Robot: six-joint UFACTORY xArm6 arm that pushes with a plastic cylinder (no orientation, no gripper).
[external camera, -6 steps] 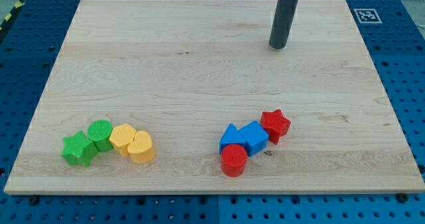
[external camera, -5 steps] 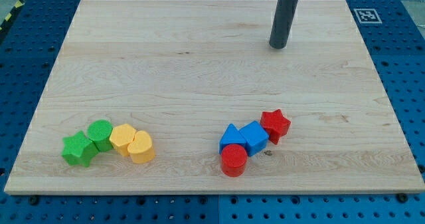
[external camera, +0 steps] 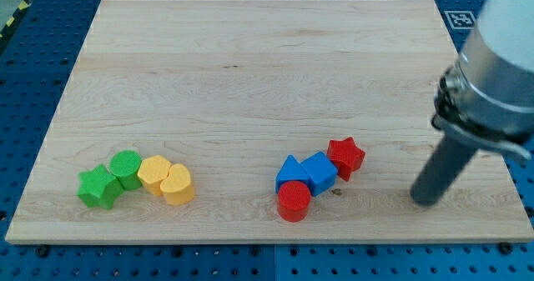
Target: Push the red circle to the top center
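My tip, from top centre to lower right (blocks unmoved).

Pale wood, matt plastic
The board is smooth light-grained wood; the red circle beside my tip looks matt plastic.

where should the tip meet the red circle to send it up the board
Push on the red circle's bottom edge, coming from the view's bottom. My tip sits to its right. The blue blocks touch its top, so angle slightly left to slip past.
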